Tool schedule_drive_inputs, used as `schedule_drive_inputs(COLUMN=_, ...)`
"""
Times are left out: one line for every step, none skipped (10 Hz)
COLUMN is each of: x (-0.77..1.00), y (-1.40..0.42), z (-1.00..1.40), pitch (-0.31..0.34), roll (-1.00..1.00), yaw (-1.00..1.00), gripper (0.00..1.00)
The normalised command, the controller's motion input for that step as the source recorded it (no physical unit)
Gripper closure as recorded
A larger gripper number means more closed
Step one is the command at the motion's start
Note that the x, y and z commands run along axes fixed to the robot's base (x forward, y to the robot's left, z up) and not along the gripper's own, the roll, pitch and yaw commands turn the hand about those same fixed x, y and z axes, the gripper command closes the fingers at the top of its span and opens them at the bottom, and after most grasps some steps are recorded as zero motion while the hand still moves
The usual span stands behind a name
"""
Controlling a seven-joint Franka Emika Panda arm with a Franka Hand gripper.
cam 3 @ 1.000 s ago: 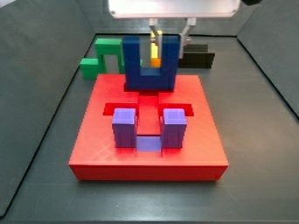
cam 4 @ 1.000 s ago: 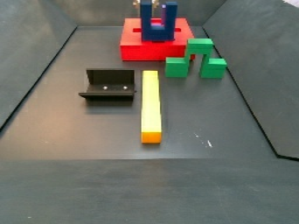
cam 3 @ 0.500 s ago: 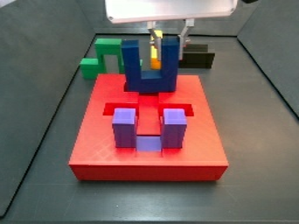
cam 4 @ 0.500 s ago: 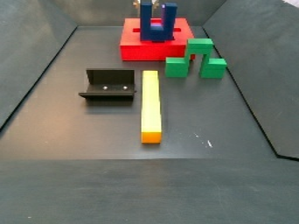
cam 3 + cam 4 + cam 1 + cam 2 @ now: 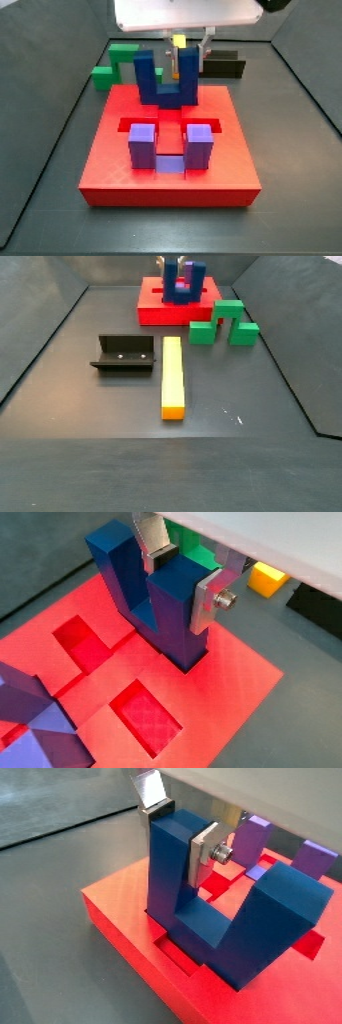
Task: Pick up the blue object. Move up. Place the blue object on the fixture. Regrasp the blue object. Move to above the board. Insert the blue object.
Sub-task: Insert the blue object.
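My gripper [image 5: 191, 50] is shut on one upright prong of the dark blue U-shaped blue object [image 5: 173, 82], over the back part of the red board [image 5: 167, 172]. In both wrist views the silver fingers [image 5: 211, 600] [image 5: 202, 852] press flat on that prong. The blue object [image 5: 187, 903] has its base down at a recess in the board [image 5: 127, 928], leaning slightly. In a side view the blue object [image 5: 185, 278] stands on the board [image 5: 167, 313] at the far end. The black fixture [image 5: 123, 354] lies apart on the floor.
A purple U-shaped piece [image 5: 168, 146] sits in the board's front recess. Two open recesses [image 5: 144, 717] show in the red top. A green block [image 5: 221, 322] lies beside the board. On the floor next to the fixture stretches a long yellow bar [image 5: 171, 378].
The gripper housing has shifted a little to the left in a side view, and the blue object now leans slightly. It stays held over the board's rear recess.
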Motion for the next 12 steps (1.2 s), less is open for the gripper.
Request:
schedule_drive_inputs(x=-0.16, y=0.0, z=-0.07, pitch=0.0, roll=0.05, yaw=-0.13, gripper=1.0)
schedule_drive_inputs(x=0.0, y=-0.05, z=-0.11, pitch=0.0, roll=0.13, yaw=-0.1, gripper=1.0)
schedule_drive_inputs(x=0.01, y=-0.13, z=-0.25, pitch=0.034, roll=0.26, yaw=-0.14, gripper=1.0)
schedule_drive_inputs(x=0.07, y=-0.03, z=-0.19, pitch=0.034, roll=0.18, yaw=-0.07, gripper=1.0)
schedule_drive_inputs(x=0.0, y=0.0, z=-0.05, pitch=0.003, roll=0.05, yaw=0.0, gripper=1.0)
schedule_drive_inputs(x=0.1, y=0.0, z=0.0, pitch=0.0, roll=0.0, yaw=0.0, gripper=1.0)
schedule_drive_inputs(x=0.37, y=0.0, z=-0.16, pitch=0.007, roll=0.1, yaw=0.13, gripper=1.0)
schedule_drive_inputs(x=0.45, y=0.08, z=-0.31, pitch=0.019, roll=0.11, yaw=0.27, gripper=1.0)
schedule_drive_inputs(x=0.45, y=0.0, z=-0.27, pitch=0.037, roll=0.15, yaw=0.24, gripper=1.0)
schedule_drive_inputs(x=0.39, y=0.0, z=-0.26, pitch=0.027, roll=0.13, yaw=0.15, gripper=1.0)
schedule_drive_inputs(x=0.0, y=0.0, z=0.0, pitch=0.0, roll=0.04, yaw=0.0, gripper=1.0)
schedule_drive_inputs(x=0.0, y=0.0, z=0.0, pitch=0.0, roll=0.02, yaw=0.0, gripper=1.0)
